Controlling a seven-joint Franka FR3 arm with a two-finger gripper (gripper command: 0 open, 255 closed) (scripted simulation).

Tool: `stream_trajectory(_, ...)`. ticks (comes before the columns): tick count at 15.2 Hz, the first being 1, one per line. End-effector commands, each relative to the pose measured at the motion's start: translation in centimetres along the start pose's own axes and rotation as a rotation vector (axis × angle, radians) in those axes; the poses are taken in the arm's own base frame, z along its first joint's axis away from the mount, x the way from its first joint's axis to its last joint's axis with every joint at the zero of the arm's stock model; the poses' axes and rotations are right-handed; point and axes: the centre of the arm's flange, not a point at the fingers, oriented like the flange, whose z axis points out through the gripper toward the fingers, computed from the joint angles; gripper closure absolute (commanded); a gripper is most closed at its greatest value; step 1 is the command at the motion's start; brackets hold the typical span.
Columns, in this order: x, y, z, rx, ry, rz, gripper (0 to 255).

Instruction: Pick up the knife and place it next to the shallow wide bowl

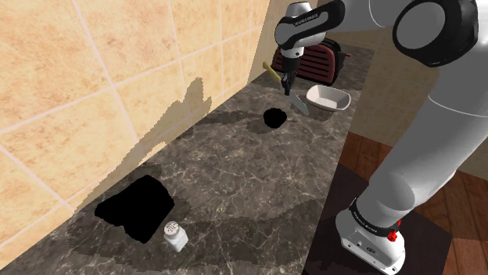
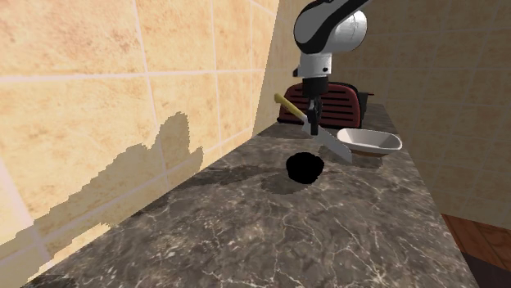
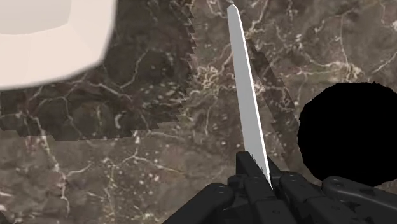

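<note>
**Knife Held Aloft Beside the Bowl**

The pincer [image 1: 288, 84] is seen clamped on the knife [image 1: 300, 106] about where the yellow handle [image 1: 270, 70] meets the blade. The blade is thus carried slanting downward, and the handle points up toward the tiled wall [image 1: 117, 70]. In the wrist view the grey blade is seen edge-on between the black fingers [image 3: 248, 175], running out ahead of them.

The knife appears to be held clear of the surface [image 1: 235, 180], with its shadow cast below, presumably so that it can be carried without scraping. Just to the shoulder view's right of the blade tip sits the shallow white bowl [image 1: 328, 97], near but apart. A round black shape [image 1: 274, 119] lies on the near side of the knife, and a dark red toaster [image 1: 324, 61] stands beyond the bowl.

It is judged that only lowering and release beside the bowl remain.
</note>
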Motion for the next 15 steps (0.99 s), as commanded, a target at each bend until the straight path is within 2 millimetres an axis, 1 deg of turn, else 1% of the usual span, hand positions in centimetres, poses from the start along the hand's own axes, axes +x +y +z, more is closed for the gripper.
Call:
stream_trajectory(1, 0.1, -0.1, 1.1, 0.000, 0.000, 0.000, 255)
stream_trajectory(13, 0.7, 0.2, 7.4, 0.000, 0.000, 0.000, 255)
stream_trajectory(15, 0.7, 0.2, 7.5, 0.000, 0.000, 0.000, 255)
